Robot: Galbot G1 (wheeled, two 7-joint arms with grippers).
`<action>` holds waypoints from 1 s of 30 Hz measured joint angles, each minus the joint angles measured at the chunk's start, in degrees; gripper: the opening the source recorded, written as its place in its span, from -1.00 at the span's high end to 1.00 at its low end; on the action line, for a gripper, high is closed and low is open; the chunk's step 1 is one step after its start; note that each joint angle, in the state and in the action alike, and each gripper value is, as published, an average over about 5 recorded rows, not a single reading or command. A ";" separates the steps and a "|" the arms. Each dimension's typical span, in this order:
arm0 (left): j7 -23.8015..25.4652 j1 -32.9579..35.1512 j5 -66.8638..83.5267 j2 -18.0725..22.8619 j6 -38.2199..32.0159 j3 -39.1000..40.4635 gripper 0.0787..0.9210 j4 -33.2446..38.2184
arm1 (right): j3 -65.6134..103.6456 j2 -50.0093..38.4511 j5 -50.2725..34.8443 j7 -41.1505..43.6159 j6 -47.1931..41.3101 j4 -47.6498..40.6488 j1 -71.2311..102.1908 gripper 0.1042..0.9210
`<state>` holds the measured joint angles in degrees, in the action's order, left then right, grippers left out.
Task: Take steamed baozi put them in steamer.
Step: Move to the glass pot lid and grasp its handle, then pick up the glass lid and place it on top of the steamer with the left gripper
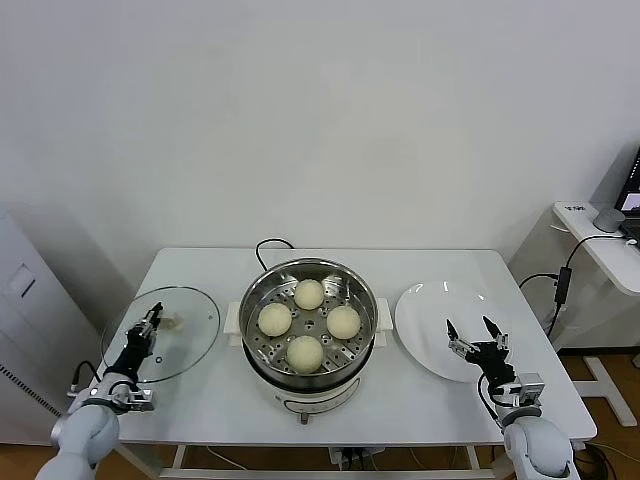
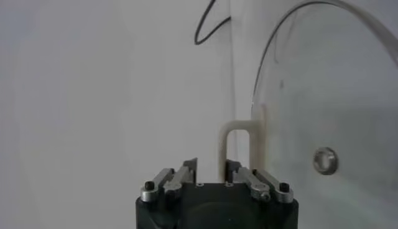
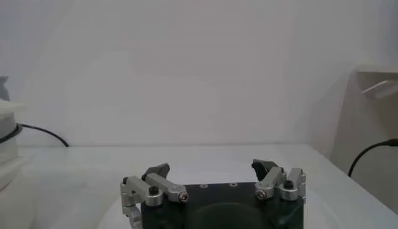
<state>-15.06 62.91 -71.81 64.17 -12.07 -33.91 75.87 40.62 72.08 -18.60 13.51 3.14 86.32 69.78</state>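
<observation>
Since all four steamed baozi (image 1: 309, 294) (image 1: 275, 319) (image 1: 343, 321) (image 1: 304, 353) sit spaced apart on the perforated tray inside the steamer (image 1: 308, 378) at the middle of the white table (image 1: 420, 262), the loading looks finished, and the white plate (image 1: 430, 318) just to the steamer's right lies bare, which fits its having been their source. The right gripper (image 1: 476, 335) hovers over the plate's near edge with its fingers spread wide and nothing between them, probably because there is nothing left to pick. On the steamer's other side the glass lid (image 1: 195, 318) lies flat on the table, set aside so the pot mouth is open. The left gripper (image 2: 211, 167) is at the lid's cream handle (image 2: 239, 146), fingers narrowly parted and gripping nothing, seemingly poised for covering.
</observation>
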 measured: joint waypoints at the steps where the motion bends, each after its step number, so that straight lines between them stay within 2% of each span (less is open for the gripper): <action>1: 0.17 0.25 0.28 -0.34 0.03 -0.21 0.76 0.78 | 0.07 -0.06 -0.05 0.00 -0.01 0.04 -0.03 -0.76; 5: 1.18 0.95 1.81 -1.95 0.39 -0.84 0.92 4.08 | 0.32 -0.22 -0.12 0.09 -0.04 0.26 -0.01 -0.76; 14: 5.67 2.01 8.55 -6.50 3.96 -0.75 0.92 11.88 | 0.66 -0.81 -0.26 0.68 -0.25 0.86 -0.06 -0.76; 24: 14.75 2.52 13.98 -11.36 15.64 2.81 0.92 25.40 | 1.31 -1.15 0.39 1.69 0.06 0.68 -0.39 -0.76; 30: 19.31 1.25 14.45 -12.59 23.87 7.83 0.92 32.51 | 1.91 -1.42 0.40 2.16 0.32 0.30 -0.58 -0.76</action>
<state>4.24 64.16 -57.36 51.57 11.80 -26.08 108.38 42.53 70.66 -18.19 15.67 3.46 86.61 69.20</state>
